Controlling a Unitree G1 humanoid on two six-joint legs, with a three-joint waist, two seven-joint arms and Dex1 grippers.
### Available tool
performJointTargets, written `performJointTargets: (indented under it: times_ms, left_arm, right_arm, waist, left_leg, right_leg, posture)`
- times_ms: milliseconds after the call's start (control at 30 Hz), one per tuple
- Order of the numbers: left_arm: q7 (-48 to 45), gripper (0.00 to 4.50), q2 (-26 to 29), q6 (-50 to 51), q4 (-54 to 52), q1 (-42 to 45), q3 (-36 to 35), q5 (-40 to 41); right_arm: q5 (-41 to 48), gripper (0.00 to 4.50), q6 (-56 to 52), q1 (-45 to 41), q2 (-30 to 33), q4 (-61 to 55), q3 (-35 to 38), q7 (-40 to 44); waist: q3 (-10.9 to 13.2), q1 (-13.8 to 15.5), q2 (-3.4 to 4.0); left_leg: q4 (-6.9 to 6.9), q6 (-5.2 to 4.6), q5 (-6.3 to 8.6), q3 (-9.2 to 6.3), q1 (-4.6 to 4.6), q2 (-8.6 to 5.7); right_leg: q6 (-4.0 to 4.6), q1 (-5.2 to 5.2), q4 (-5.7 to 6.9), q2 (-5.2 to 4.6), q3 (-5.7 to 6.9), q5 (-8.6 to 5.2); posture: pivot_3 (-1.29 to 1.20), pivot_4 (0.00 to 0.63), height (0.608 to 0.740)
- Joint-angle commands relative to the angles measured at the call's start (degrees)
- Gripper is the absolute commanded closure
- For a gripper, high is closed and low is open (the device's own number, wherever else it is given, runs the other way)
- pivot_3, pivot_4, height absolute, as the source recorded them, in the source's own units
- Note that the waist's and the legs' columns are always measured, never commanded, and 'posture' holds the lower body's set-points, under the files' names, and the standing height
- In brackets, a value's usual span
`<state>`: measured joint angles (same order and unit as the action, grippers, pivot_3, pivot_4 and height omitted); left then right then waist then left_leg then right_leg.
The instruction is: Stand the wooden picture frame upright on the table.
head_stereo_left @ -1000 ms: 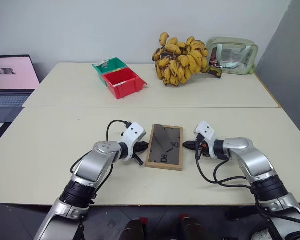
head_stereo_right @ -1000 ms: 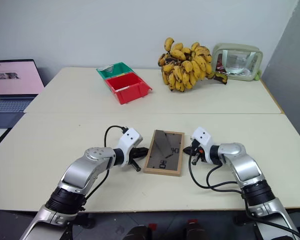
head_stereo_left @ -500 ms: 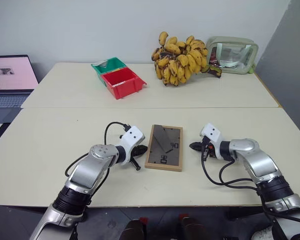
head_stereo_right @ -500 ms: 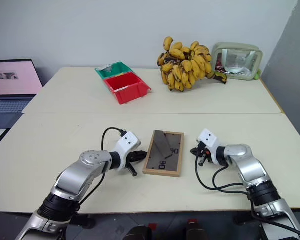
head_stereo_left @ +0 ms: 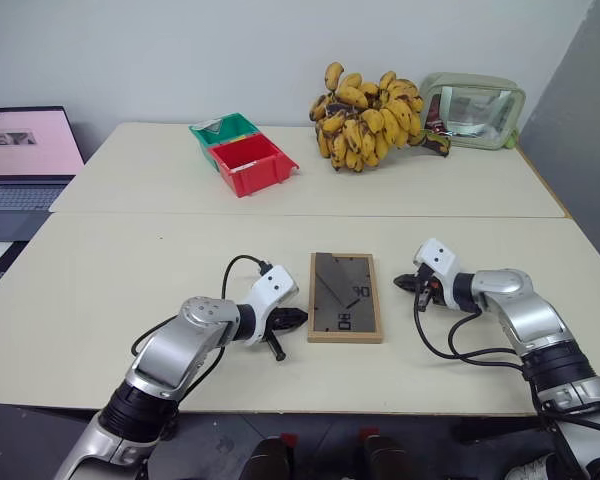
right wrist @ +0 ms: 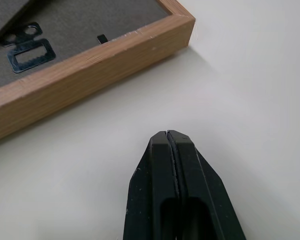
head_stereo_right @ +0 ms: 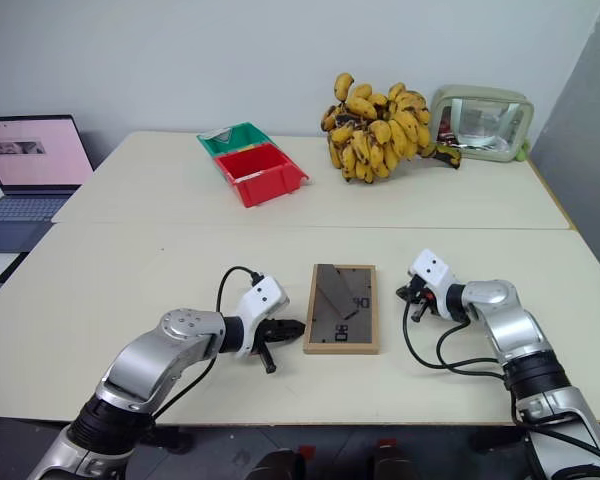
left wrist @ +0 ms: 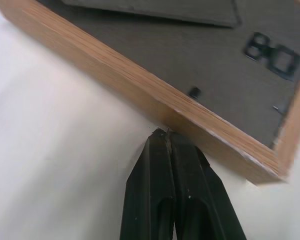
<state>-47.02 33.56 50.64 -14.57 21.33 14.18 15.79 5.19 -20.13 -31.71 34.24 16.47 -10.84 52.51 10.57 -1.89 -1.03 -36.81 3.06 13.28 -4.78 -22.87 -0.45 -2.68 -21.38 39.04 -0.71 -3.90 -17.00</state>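
Observation:
The wooden picture frame (head_stereo_left: 345, 297) lies flat on the table (head_stereo_left: 130, 270), its dark grey back panel and fold-out stand facing up. My left gripper (head_stereo_left: 300, 319) is shut, level with the frame's near-left part. In the left wrist view its fingertips (left wrist: 160, 145) touch the frame's wooden edge (left wrist: 140, 85). My right gripper (head_stereo_left: 401, 283) is shut too, and sits beside the frame's right side near the far corner. A strip of bare table separates it from the frame's edge (right wrist: 90, 70) in the right wrist view.
On the far table stand a red bin (head_stereo_left: 250, 165) and a green bin (head_stereo_left: 220, 131), a bunch of bananas (head_stereo_left: 370, 115) and a glass-fronted pale green case (head_stereo_left: 472, 110). A laptop (head_stereo_left: 25, 150) sits at the far left. Cables loop on the table by both wrists.
The camera has shifted a little. My right gripper has drawn away from the frame's right edge. My left gripper has slid nearer along the frame's left edge. Both stay shut.

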Motion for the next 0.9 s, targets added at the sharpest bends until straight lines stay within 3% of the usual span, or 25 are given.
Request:
performJointTargets:
  times_ms: [33, 100, 267, 400, 767, 900]
  left_arm:
    - [-5.55, 4.45, 2.43, -2.97, 4.06, 1.47, -5.69, 4.18]
    - [-6.71, 4.45, 2.48, 3.14, 8.48, 3.48, -9.96, 8.7]
    - [-10.19, 3.29, 1.82, 27.3, 16.89, 8.88, -19.62, 23.36]
    - [-9.06, 2.43, 0.17, 39.67, 23.03, 12.7, -23.5, 27.83]
    - [-5.89, 0.03, -4.49, 35.7, 24.49, 8.45, -15.41, 26.59]
    - [-3.02, 0.03, -8.44, 34.2, 24.93, 7.54, -16.28, 26.35]
  right_arm:
    - [-0.82, 4.5, 2.31, -1.81, 0.2, 1.35, 0.26, 1.07]
    - [-1.09, 4.5, 2.96, -1.73, 0.09, 1.52, -0.33, 1.81]
    - [-1.7, 4.5, 3.23, -0.48, -0.22, -0.33, -1.24, 2.82]
    - [-2.2, 4.5, 2.89, 0.95, -1.36, -2.86, -2.19, 2.55]
    - [-3.23, 4.5, 0.03, 1.87, -7.29, -6.87, -5.41, 0.27]
    - [-3.49, 4.5, -1.22, 1.26, -9.83, -7.36, -5.95, -0.94]
  waist:
    - [0.02, -0.02, -0.02]
    - [0.02, -0.04, -0.03]
    - [0.02, -0.3, -0.03]
    - [0.02, -0.61, -0.04]
    - [0.0, -1.4, -0.02]
    - [-0.16, -1.25, 0.03]
  left_leg:
    - [0.0, 0.0, 0.0, 0.0, -0.02, 0.0]
    - [0.0, 0.0, 0.0, -0.02, -0.03, 0.03]
    - [-0.01, -0.01, 0.0, -0.04, -0.06, 0.02]
    - [-0.02, -0.01, 0.0, -0.16, -0.07, 0.03]
    - [0.06, 0.03, 0.0, -0.42, 0.03, 0.13]
    - [0.03, 0.03, 0.0, -0.43, 0.09, 0.02]
  right_leg:
    - [0.0, -0.01, 0.0, 0.01, 0.01, 0.0]
    - [0.0, -0.03, 0.0, 0.03, 0.04, 0.0]
    - [0.0, -0.03, 0.0, 0.04, 0.1, -0.01]
    - [-0.01, -0.03, 0.02, 0.07, 0.21, -0.01]
    - [0.01, -0.03, 0.07, 0.06, 0.11, 0.0]
    - [0.01, 0.06, 0.05, -0.02, 0.1, 0.0]
  posture:
    - [0.0, 0.15, 0.74]
    - [0.0, 0.15, 0.74]
    - [0.0, 0.15, 0.74]
    - [0.0, 0.15, 0.74]
    - [0.0, 0.15, 0.74]
    - [0.0, 0.15, 0.74]
